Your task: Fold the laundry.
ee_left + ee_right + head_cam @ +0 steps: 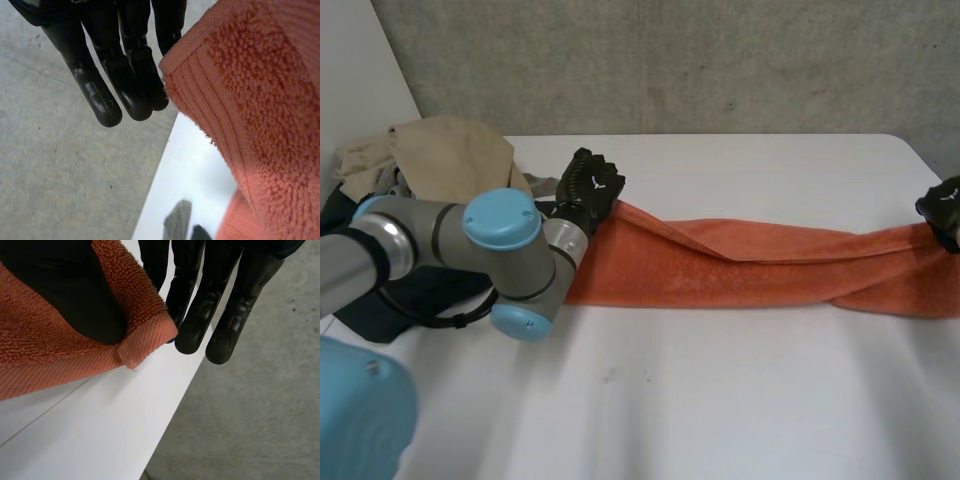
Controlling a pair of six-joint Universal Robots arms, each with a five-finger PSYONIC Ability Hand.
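A rough grey concrete wall [720, 60] stands behind the white bench [720, 400]. On the bench a long orange terry-cloth towel [740, 270] lies stretched between the two hands. Its long axis runs side to side, roughly along the bench's far edge, and its ends point at the hands.

The left hand [588, 188] has one end corner, with straight fingers [107, 100] against the lifted cloth. The thumb is hidden, but I judge it a pinch. The right hand [945, 208] clamps the other end corner [150, 335] between thumb [75, 295] and straight fingers.

A long edge is rolled over and the band twists near the right end. The step looks like spreading or a first lengthwise fold. Next, the twist should be evened out and the towel laid flat. A heap of beige and dark cloths [450, 150] waits behind the left arm.
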